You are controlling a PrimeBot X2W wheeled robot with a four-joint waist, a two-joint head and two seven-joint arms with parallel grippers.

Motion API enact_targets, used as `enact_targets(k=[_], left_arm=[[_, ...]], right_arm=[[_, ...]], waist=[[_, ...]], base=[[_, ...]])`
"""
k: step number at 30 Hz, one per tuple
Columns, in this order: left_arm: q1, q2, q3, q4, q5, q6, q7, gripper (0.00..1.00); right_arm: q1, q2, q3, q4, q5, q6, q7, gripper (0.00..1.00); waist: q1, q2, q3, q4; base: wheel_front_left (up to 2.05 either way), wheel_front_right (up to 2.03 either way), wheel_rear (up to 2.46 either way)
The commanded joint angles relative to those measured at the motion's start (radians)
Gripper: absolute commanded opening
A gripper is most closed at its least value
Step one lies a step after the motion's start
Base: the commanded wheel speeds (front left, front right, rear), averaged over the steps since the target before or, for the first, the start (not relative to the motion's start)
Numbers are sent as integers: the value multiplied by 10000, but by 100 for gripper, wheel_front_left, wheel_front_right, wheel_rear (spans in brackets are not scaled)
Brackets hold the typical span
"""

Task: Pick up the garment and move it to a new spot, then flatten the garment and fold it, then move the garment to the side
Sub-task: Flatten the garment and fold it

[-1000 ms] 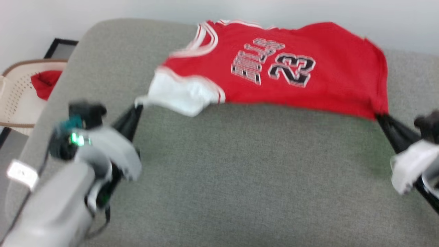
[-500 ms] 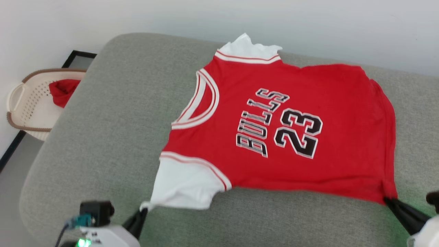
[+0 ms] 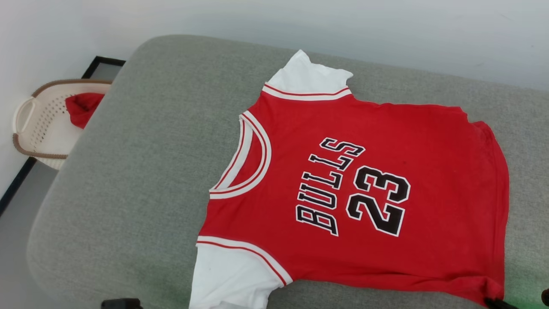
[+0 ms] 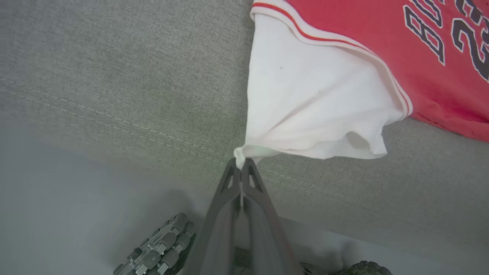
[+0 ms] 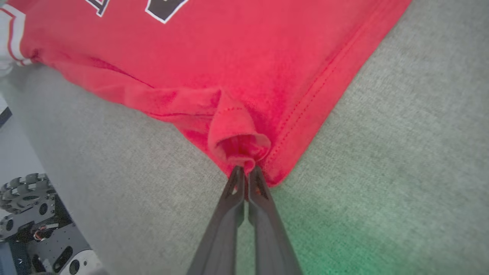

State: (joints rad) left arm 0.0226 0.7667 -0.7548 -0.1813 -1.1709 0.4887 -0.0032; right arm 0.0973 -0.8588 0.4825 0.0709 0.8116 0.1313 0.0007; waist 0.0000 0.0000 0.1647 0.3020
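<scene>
Head view: garment (image 3: 386,180) lies face-up across grey cushion (image 3: 141,171), both near corners pinched.
Left hand (image 4: 241,166) is clamped tight on the tip of the near white sleeve (image 4: 313,107). Right hand (image 5: 246,172) is clamped on the near hem corner (image 5: 238,147), w/ fabric bunched in a small roll at its tips. Two-corner grip prob. keeps the near edge taut so the body lies flat, lettering up, neck toward the robot's left. Looks like the flatten step, approx. done; fold not yet begun. Basket (image 3: 38,128) w/ small red cloth (image 3: 83,107) sits off the cushion's left end, apart from the job.
</scene>
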Motion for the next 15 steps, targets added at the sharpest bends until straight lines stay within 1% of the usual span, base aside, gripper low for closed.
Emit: enact_targets(k=[1, 2, 5, 10, 14, 15], left_arm=[[93, 201, 107, -227, -22, 194, 21, 0], [93, 201, 107, -227, -22, 194, 21, 0], [-75, 527, 291, -703, 206, 441, -44, 0], [-605, 1348, 589, -1652, 733, 883, 113, 0], [-1272, 1977, 749, -2167, 1158, 1015, 468, 0], [-1461, 2122, 750, -2232, 1279, 980, 586, 0]], right_arm=[[212, 11, -127, -196, 18, -11, 65, 0], [212, 11, -127, -196, 18, -11, 65, 0], [242, 75, -344, -539, 14, -11, 128, 0], [-79, 278, -803, -1112, -92, -11, 538, 0], [-434, 539, -1184, -1573, -354, -11, 1079, 0], [-562, 629, -1267, -1673, -424, -11, 1228, 0]], waist=[[0, 0, 72, -95], [0, 0, 72, -95], [0, 0, 149, -274], [0, 0, 221, -629], [0, 0, 307, -946], [0, 0, 329, -1029]], base=[[0, 0, 0], [0, 0, 0], [0, 0, 0], [0, 0, 0], [0, 0, 0], [0, 0, 0]])
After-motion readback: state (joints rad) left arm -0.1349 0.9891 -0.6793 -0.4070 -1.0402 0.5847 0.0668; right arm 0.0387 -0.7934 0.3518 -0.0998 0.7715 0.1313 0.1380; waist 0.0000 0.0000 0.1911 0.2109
